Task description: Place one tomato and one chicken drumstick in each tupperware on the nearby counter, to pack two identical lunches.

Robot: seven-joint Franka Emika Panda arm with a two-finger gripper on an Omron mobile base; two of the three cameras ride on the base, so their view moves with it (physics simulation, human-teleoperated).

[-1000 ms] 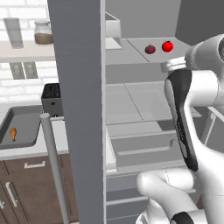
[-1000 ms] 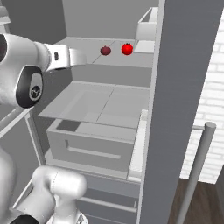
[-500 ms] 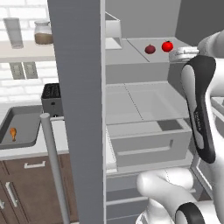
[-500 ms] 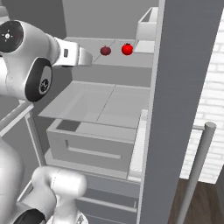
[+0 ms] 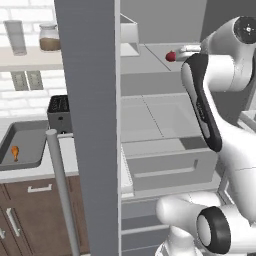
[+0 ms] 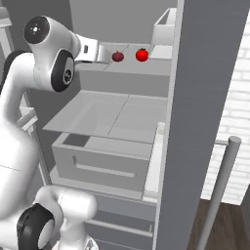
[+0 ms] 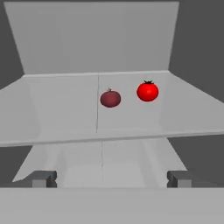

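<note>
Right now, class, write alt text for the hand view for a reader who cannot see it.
Two tomatoes sit on a pale grey fridge shelf: a bright red tomato to the right and a darker red tomato beside it, apart. The open gripper points at them from short of the shelf, holding nothing.

A black toaster [image 5: 59, 112] is seen below a shelf [image 5: 30, 59] on which a jar [image 5: 49, 38] and a glass [image 5: 17, 38] are kept.
</note>
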